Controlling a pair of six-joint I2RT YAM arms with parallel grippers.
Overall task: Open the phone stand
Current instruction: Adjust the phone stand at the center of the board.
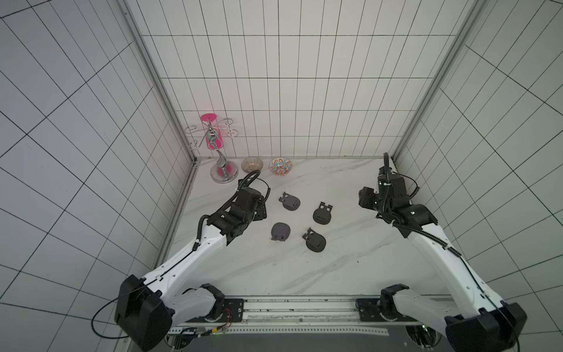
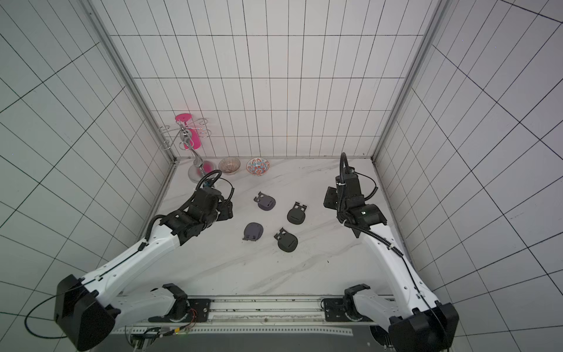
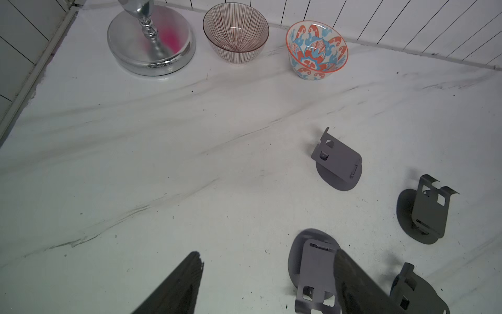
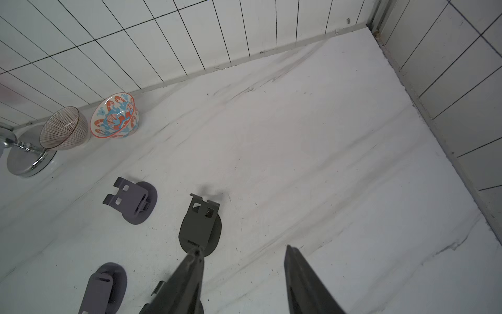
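Note:
Several phone stands lie in the middle of the marble table, each a round base with a hinged plate. Two are purple-grey point(image 1: 289, 202) point(image 1: 280, 231) and two are dark grey point(image 1: 323, 213) point(image 1: 315, 240). My left gripper point(image 3: 267, 253) hovers open to the left of them with nothing between its fingers. In the left wrist view the nearer purple-grey stand point(image 3: 312, 266) shows partly behind one finger point(image 3: 353, 285). My right gripper point(image 4: 243, 250) is open and empty over bare table to the right of the stands. A dark stand point(image 4: 199, 225) lies just past one fingertip point(image 4: 197, 254).
A chrome hook rack point(image 1: 224, 173) with a pink piece stands at the back left corner. Beside it sit a striped bowl point(image 1: 252, 164) and a red and blue patterned bowl point(image 1: 280, 166). Tiled walls close in the table at the left, back and right.

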